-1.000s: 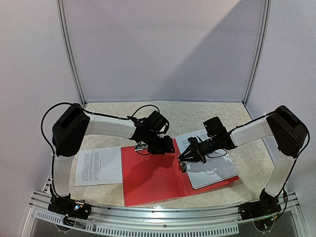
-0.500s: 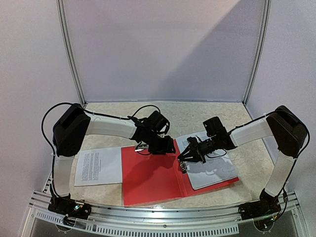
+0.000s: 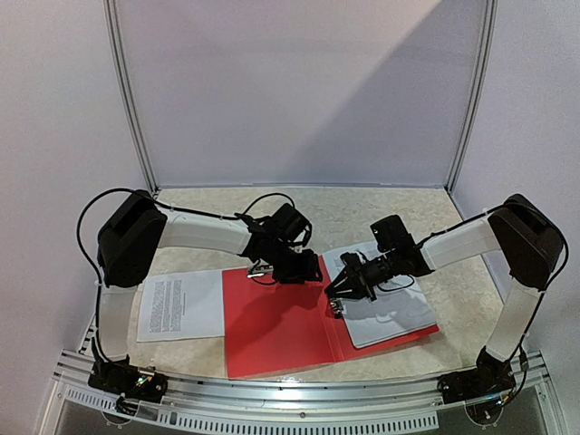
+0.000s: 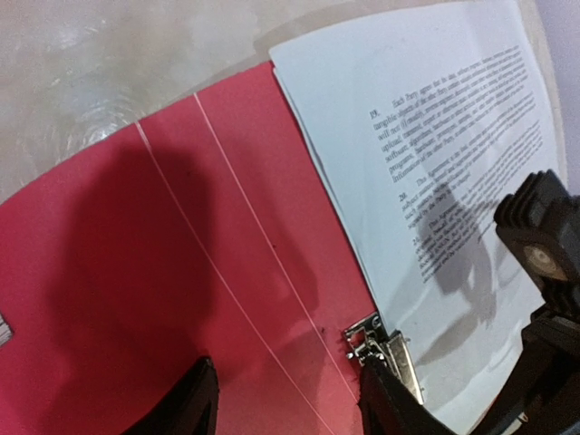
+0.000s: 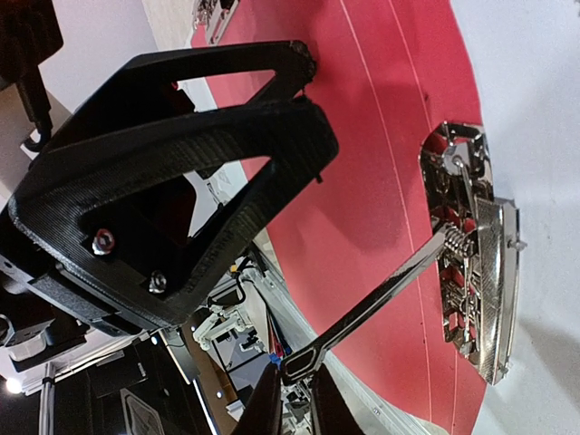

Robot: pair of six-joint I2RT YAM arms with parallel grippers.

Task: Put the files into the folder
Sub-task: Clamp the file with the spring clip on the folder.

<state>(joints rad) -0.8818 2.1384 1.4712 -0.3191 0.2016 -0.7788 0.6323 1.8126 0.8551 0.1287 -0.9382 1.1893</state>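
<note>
The red folder (image 3: 272, 328) lies open on the table. One printed file (image 3: 391, 313) rests on its right cover, and another file (image 3: 181, 305) lies on the table left of the folder. My left gripper (image 3: 304, 269) is open, its fingers spread low over the folder's spine (image 4: 227, 272), with one finger (image 4: 385, 403) beside the metal clip (image 4: 388, 346). My right gripper (image 5: 294, 385) is shut on the tip of the clip's lever (image 5: 381, 288), which stands raised off the clip (image 5: 471, 272). The file under the clip also shows in the left wrist view (image 4: 435, 136).
The folder's front edge lies close to the metal rail (image 3: 299, 410) at the table's near edge. White walls and frame posts (image 3: 127, 100) enclose the back and sides. The two grippers are close together over the folder's spine.
My right gripper has shifted slightly with the clip lever in it. The left arm has barely moved.
</note>
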